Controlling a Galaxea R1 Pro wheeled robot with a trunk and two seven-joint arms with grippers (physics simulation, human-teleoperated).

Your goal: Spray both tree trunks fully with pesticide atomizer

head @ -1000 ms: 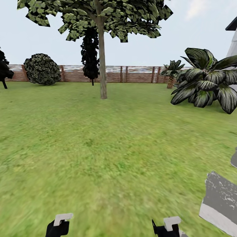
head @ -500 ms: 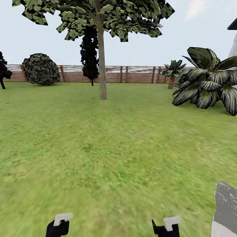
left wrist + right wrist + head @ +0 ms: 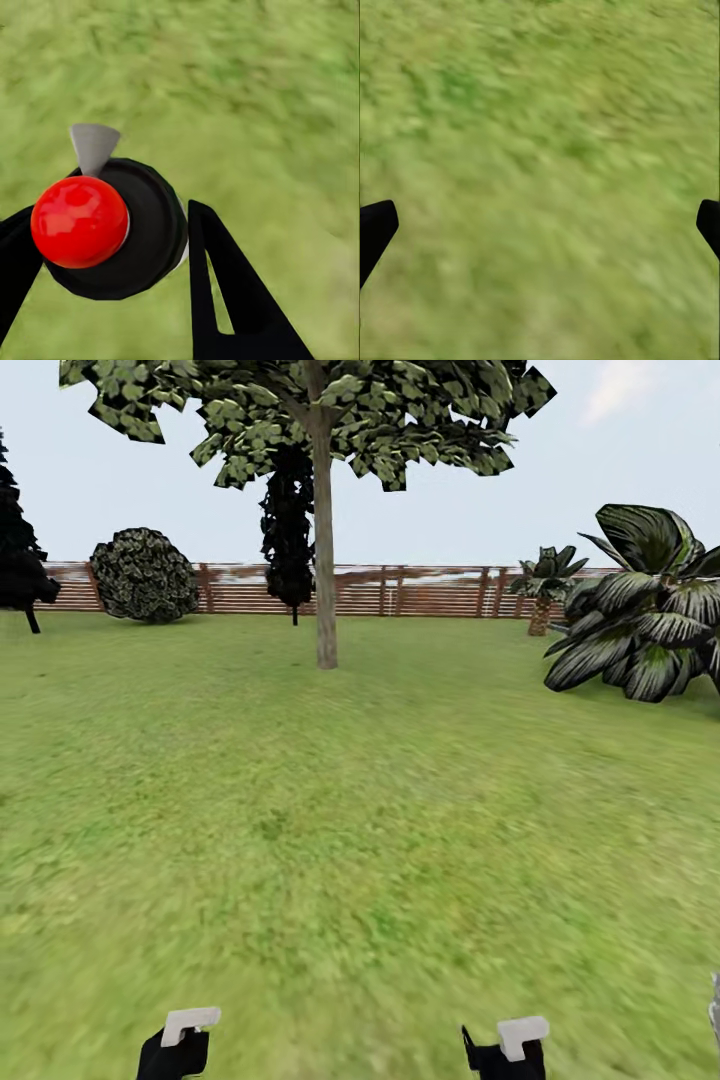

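The left tool [image 3: 109, 247] is gripping the pesticide atomizer [image 3: 112, 229], its two dark fingers [image 3: 225, 292] sitting on either side of the black round body, touching it; the atomizer's red ball top and a small grey nozzle tip are facing the left wrist camera, with blurred grass lying beneath. The right tool [image 3: 540, 225] is hanging over the lawn with its fingers spread wide apart and only grass showing between them. In the head view, the two arms are showing as dark stubs with pale blocks at the lower edge, the left [image 3: 175, 1045] and the right [image 3: 510, 1048]. Well ahead of them, across the lawn of the garden [image 3: 360, 810], one tree [image 3: 310, 420] is standing with its straight grey-brown tree trunk [image 3: 325, 570] rising from the grass. Behind it, the slatted fence [image 3: 430, 592] is running across, with a round shrub [image 3: 145, 575] to the left, a dark narrow tree [image 3: 290, 520] just behind the trunk, and a broad-leaved plant [image 3: 645, 610] at the right.
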